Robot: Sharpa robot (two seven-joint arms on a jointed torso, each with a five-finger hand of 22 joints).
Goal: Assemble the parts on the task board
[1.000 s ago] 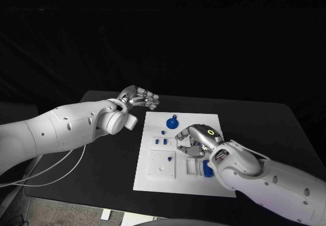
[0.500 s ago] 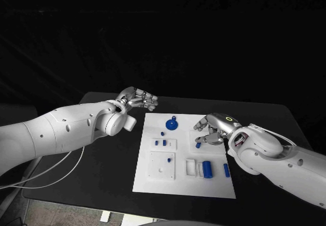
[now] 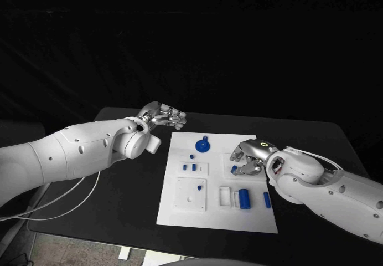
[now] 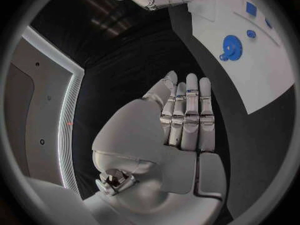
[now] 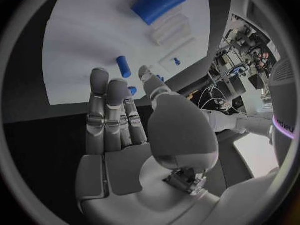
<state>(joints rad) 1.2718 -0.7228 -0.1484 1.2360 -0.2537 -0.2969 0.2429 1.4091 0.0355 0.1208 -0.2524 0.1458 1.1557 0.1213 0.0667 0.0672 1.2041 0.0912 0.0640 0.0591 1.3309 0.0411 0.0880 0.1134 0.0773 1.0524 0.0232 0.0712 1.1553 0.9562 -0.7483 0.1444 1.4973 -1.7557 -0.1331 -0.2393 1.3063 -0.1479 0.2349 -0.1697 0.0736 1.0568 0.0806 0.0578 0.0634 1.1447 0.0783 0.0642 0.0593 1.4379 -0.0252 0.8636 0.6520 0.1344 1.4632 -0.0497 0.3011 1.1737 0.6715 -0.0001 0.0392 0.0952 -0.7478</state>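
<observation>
Right hand (image 3: 249,160): I see fingers spread, grasping nothing, over the task board (image 3: 215,213), near its right edge. Left hand (image 3: 164,116): fingers together, empty, off the board's far-left corner.

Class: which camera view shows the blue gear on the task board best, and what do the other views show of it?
The left wrist view shows the gear best: large, unobstructed, its teeth visible. The head view shows it small but whole, near the task board's far edge. In the right wrist view I cannot make it out among the blue parts.
</observation>
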